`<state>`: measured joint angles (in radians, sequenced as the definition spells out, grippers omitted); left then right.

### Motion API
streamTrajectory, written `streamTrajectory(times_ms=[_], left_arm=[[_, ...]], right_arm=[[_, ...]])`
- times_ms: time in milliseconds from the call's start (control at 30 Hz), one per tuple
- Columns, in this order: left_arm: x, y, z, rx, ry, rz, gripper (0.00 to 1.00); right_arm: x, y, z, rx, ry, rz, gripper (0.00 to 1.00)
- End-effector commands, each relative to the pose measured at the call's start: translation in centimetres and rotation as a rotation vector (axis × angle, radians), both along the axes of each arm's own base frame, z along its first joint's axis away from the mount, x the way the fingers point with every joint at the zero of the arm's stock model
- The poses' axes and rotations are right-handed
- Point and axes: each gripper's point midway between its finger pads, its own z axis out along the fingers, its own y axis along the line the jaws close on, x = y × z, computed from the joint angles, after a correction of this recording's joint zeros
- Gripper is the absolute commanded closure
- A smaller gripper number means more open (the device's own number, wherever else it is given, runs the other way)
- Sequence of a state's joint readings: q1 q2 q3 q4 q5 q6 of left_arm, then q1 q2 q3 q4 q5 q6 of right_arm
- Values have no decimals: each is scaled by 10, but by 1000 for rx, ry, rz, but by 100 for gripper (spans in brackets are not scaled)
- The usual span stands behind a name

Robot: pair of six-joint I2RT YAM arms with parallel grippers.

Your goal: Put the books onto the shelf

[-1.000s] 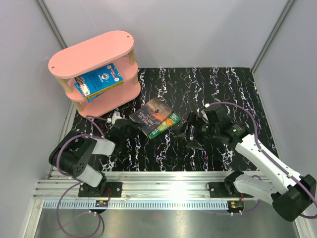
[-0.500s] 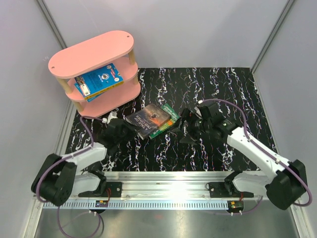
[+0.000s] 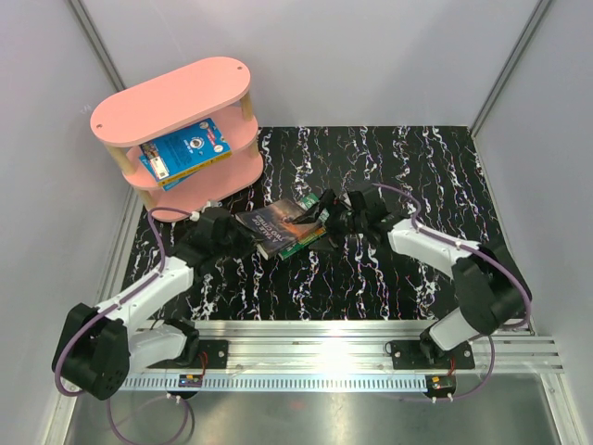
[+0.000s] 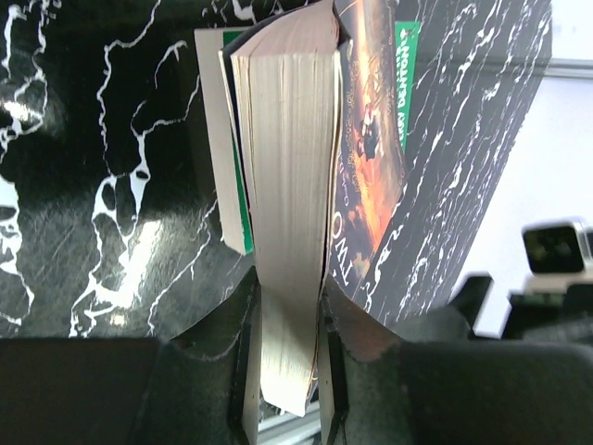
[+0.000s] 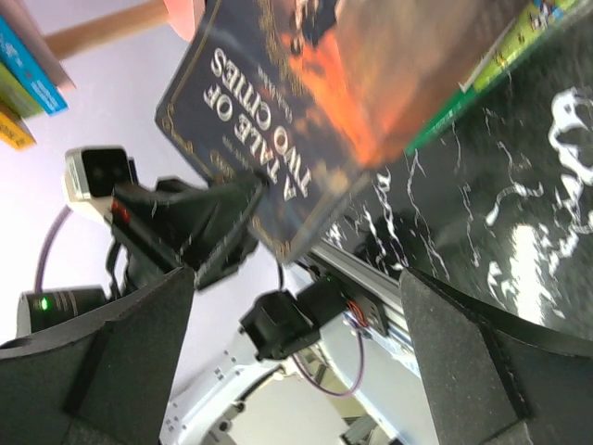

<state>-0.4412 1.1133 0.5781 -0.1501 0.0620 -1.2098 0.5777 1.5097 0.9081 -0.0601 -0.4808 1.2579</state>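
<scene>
The pink three-tier shelf (image 3: 176,97) stands at the back left, with a blue book (image 3: 185,148) lying on its middle board. My left gripper (image 3: 233,229) is shut on the near left edge of a dark book (image 3: 280,219), tilting it up off the mat. From the left wrist, its page block (image 4: 289,176) sits clamped between my fingers (image 4: 243,371). A green book (image 3: 313,234) lies under it on the mat. My right gripper (image 3: 335,217) is open just right of both books; its wrist view shows the dark cover (image 5: 306,102) ahead of the wide-spread fingers (image 5: 102,352).
The black marbled mat (image 3: 408,185) covers the table between grey walls. An aluminium rail (image 3: 315,338) runs along the near edge by the arm bases. A shelf post (image 5: 102,28) and blue book spines (image 5: 32,65) show behind the dark book.
My left arm reached forward and raised the dark book's edge, shifting it slightly left. My right arm swung left and forward to the books' right side, jaws still wide.
</scene>
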Motion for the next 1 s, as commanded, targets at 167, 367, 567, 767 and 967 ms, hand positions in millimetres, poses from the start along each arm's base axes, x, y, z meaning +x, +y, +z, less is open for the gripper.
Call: streamTrajectory(times_ms=[167, 367, 567, 767, 967], left_arm=[[9, -26, 64, -122, -79, -83, 100], [9, -33, 76, -162, -92, -109, 100], [4, -37, 91, -206, -96, -126, 100], [3, -40, 104, -235, -100, -131, 100], [5, -43, 111, -268, -101, -126, 100]], right_arm=[[39, 25, 11, 94, -32, -51, 0], [36, 24, 4, 74, -8, -75, 2], [39, 26, -5, 60, 7, -84, 13], [31, 35, -1, 41, 2, -59, 12], [19, 45, -3, 11, 2, -23, 12]])
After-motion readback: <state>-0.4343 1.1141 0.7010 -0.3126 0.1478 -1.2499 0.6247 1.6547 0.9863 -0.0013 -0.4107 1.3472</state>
